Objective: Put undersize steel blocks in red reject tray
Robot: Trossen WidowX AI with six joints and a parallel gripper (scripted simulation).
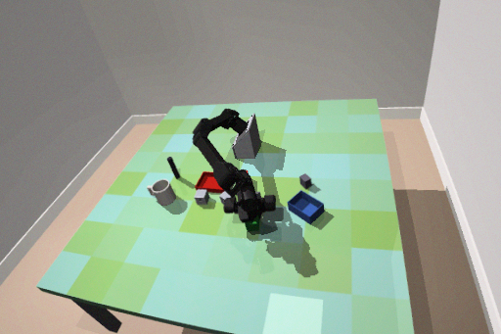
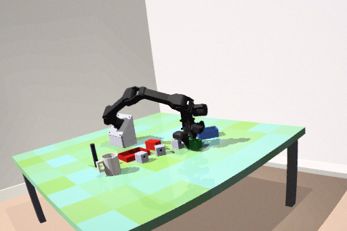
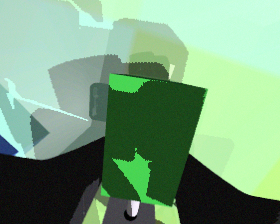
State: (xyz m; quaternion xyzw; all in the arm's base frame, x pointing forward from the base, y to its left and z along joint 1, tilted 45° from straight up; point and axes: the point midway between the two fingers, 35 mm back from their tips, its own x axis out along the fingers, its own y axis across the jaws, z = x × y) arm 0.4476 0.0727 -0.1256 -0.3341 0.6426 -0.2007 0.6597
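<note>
My gripper [image 1: 251, 218] [image 2: 189, 144] [image 3: 143, 141] is shut on the green GO gauge [image 1: 252, 225] [image 2: 195, 144] [image 3: 156, 122], low over the table. In the wrist view a pale pin shows at the gauge's near end, by the dark bore of a steel block [image 3: 115, 212] [image 2: 175, 144]. How far the pin is in cannot be told. Two more steel blocks [image 2: 160, 150] [image 2: 141, 157] stand in a row towards the mug, bores facing forward. The red reject tray [image 1: 209, 182] [image 2: 124, 158] is behind them; no block shows in it, though the arm partly covers it in the top view.
A red block [image 2: 153, 144] stands beside the red tray. A blue tray [image 1: 305, 208] [image 2: 208, 133] lies right of the gripper, with a small dark block [image 1: 305, 180] behind it. A mug [image 1: 163, 192] [image 2: 111, 164] and an upright black cylinder [image 1: 173, 167] [image 2: 93, 155] stand left.
</note>
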